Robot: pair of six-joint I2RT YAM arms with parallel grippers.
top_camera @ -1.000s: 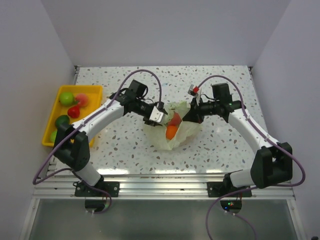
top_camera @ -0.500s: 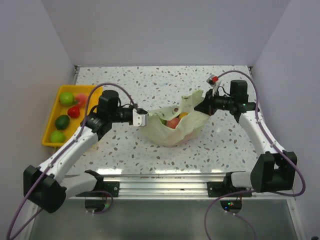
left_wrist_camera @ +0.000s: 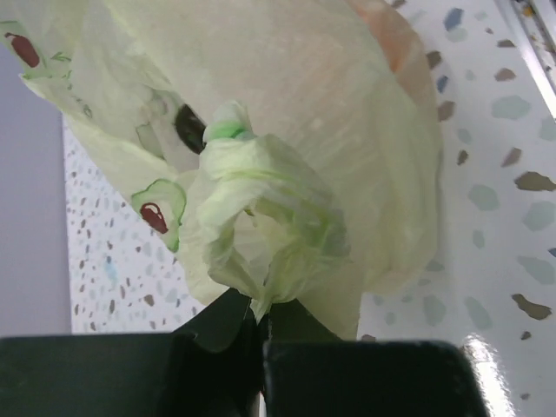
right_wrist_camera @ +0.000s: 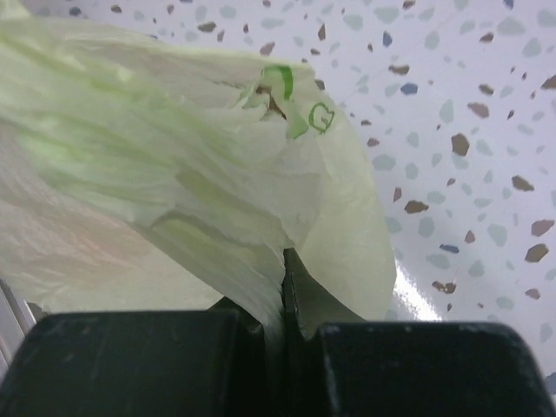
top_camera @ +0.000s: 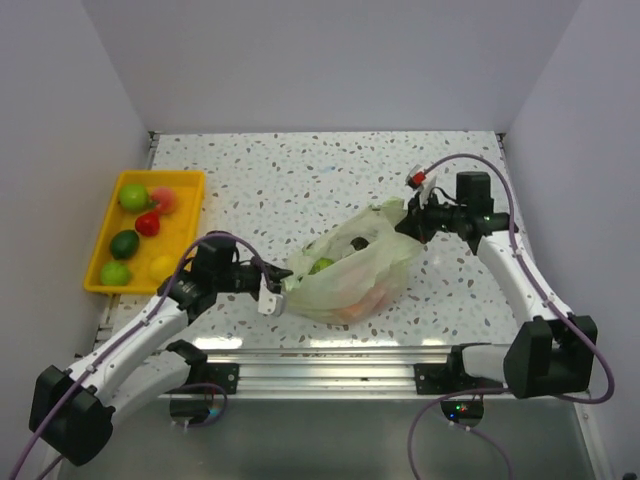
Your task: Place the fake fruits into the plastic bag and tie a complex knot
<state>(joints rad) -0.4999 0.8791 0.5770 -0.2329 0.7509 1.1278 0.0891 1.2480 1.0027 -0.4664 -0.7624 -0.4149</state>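
We pinch the plastic bag (top_camera: pixel 350 278) tight with our left gripper (top_camera: pixel 272 296). Our right gripper (top_camera: pixel 407 222) pinches its other edge.

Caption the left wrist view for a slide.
Left gripper shut on a bunched corner of the plastic bag.

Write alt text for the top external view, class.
A pale green plastic bag of fake fruits is held between the left tool and right tool, both shut on it. More fruits sit in a yellow tray at the left.
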